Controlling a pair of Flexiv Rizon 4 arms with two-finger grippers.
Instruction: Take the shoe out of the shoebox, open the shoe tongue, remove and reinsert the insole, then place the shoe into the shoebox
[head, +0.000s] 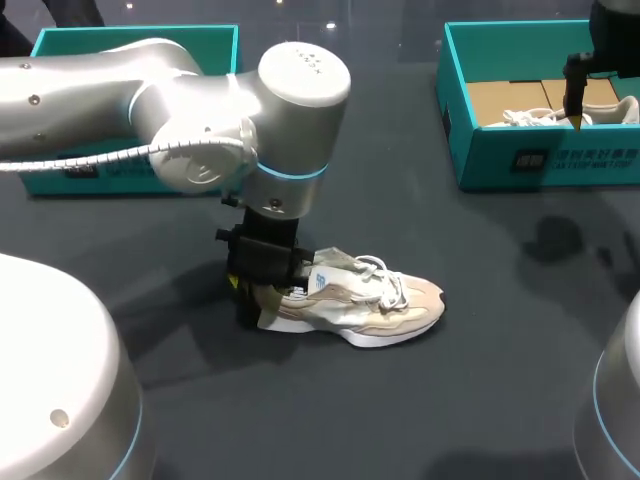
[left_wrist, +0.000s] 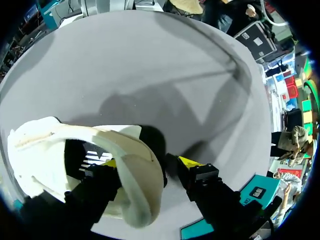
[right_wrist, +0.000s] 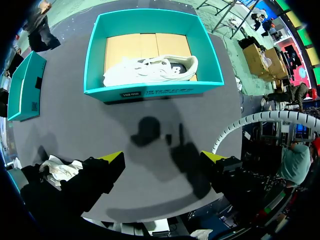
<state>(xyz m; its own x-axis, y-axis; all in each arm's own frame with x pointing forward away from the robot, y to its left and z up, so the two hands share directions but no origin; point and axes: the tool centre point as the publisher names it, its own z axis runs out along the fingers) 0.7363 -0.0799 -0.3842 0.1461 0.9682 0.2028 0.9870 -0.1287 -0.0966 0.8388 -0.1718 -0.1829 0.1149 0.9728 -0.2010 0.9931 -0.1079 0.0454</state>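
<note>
Left gripper (left_wrist: 150, 162): standing open at the heel of the shoe (head: 365, 300), the heel wall lying between its fingers (left_wrist: 192, 162). One yellow tip is sitting inside the collar. The other is waiting outside the heel with a thin dark gap showing, so nothing is being clamped.
Left arm (head: 200, 110): coming in from the left and hanging straight down over the heel.
Shoe: sitting upright on its sole out on the table (head: 480, 350), near the middle. The heel is lying under the left gripper and the toe is pointing toward the right side.
Table: showing as a dark grey, matte, flat top. Soft shadows of the arms are lying across it, the heaviest beside the shoe's heel.
Shoe's look: showing cream and beige panels, a white sole, a blue logo by the collar, and white laces lying loose over the raised tongue.
Right gripper (right_wrist: 162, 157): hanging wide open and holding nothing, above the table just in front of the shoebox (head: 530, 150).
Shoebox: standing well apart from the shoe, at the far right. It is teal and lidless, with a tan cardboard liner (right_wrist: 125, 47) and a second white shoe (right_wrist: 150, 70) lying on its side inside.
Second teal box (head: 215, 40): sitting at the far left, behind the left arm.
</note>
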